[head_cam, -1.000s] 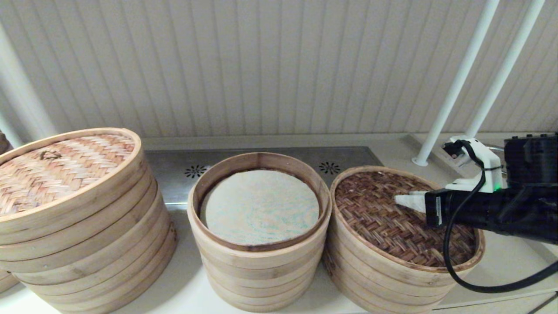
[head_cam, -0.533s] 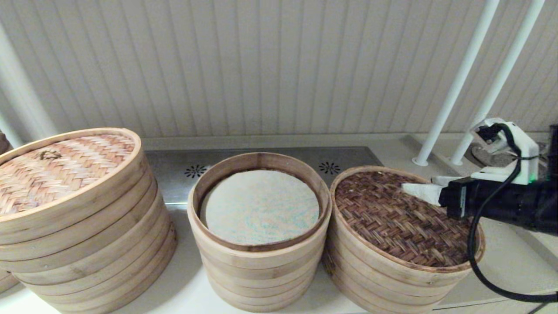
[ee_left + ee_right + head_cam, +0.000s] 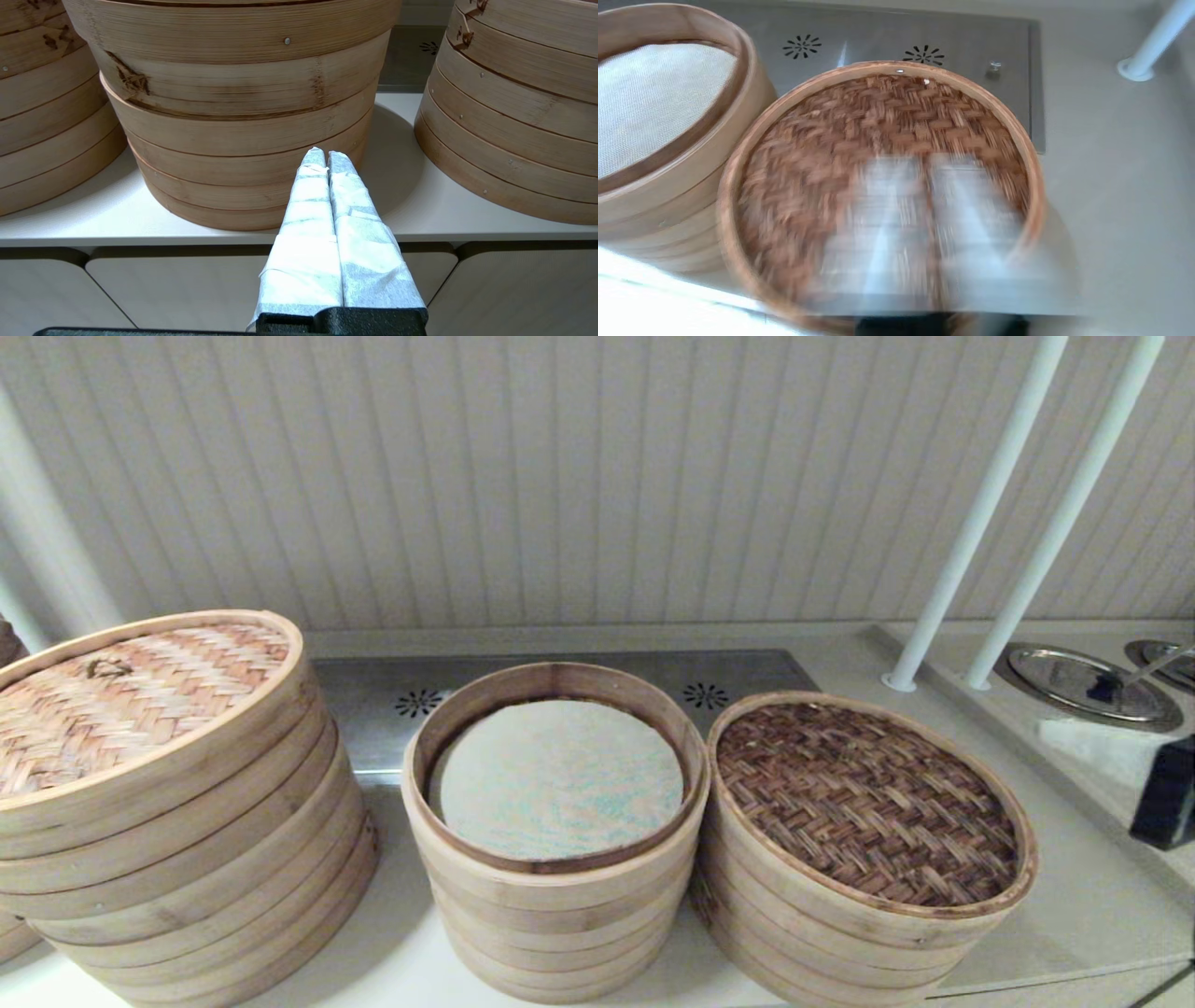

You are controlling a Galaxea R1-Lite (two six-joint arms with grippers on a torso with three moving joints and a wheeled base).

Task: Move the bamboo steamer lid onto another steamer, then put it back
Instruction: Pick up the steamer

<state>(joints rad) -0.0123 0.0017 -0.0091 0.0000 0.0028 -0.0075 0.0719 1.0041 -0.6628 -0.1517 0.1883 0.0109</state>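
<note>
while the round dark brown woven bamboo steamer lid [image 3: 866,802] sits unheld, the right gripper [image 3: 1094,750], fingers unreadable, is drawing back up and away from it; left gripper [image 3: 327,158] pinched empty.

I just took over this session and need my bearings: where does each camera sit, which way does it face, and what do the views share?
Head view: high on the robot, looking forward and down at three steamer stacks; only the right gripper shows, at the right edge.
Left wrist view: low before the counter, facing the stacks' sides; the left gripper shows, shut.
Right wrist view: above the bamboo steamer lid, looking down; its fingers show, smeared by motion.
Shared: head and right wrist views both show the lid and the open steamer.
</note>
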